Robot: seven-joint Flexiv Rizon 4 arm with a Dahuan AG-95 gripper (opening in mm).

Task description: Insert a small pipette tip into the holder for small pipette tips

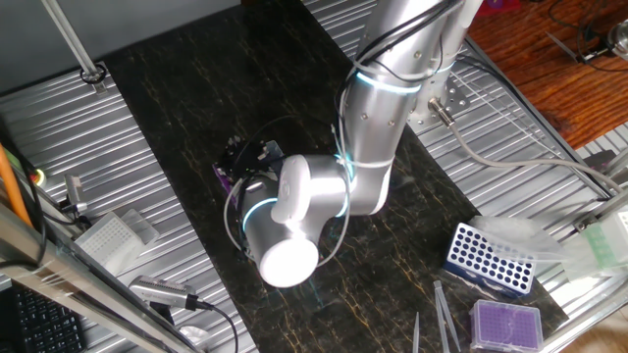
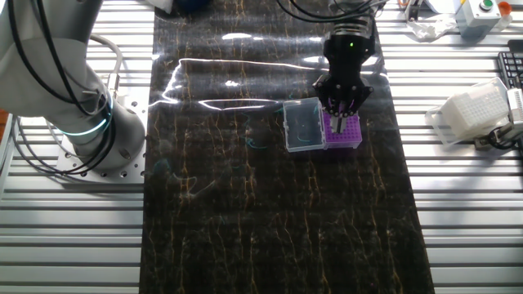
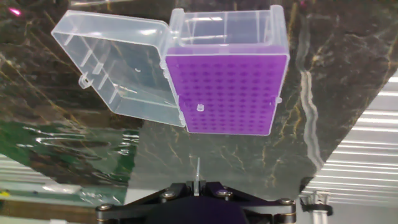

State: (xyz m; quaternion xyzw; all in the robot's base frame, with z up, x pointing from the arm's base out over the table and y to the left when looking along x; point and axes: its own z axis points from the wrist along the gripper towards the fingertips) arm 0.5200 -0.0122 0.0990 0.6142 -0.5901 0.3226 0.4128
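Here you see the small pipette tip (image 3: 197, 170) gripped at the bottom centre of the hand view, a thin pale sliver whose long axis runs along the fingers and whose narrow end points away from the hand, down toward the worktop (image 2: 270, 220). The fingers (image 3: 186, 188) are drawn narrow and closed on its wide end. Beyond it lies the holder for small pipette tips (image 3: 227, 93), its vivid purple grid facing up and its clear lid (image 3: 115, 59) swung open flat to one side. One tip already seated (image 3: 200, 107) stands in a hole near the lid-side edge of the grid; the other holes appear vacant, though they are too small to check singly. In the other fixed view the gripper (image 2: 341, 114) hangs just above the holder (image 2: 343, 131), over its far part; whether the tip has touched the grid cannot be told. The step in hand appears to be alignment before insertion. The next move probably calls for you to centre the narrow end over a free hole, turn the tip's axis upright, and descend straight, since a slight tilt could let it catch on the grid. Further out, in the first fixed view, stand a blue rack with large round holes (image 1: 488, 260) and a paler purple-topped box (image 1: 506, 324), well apart from the work.
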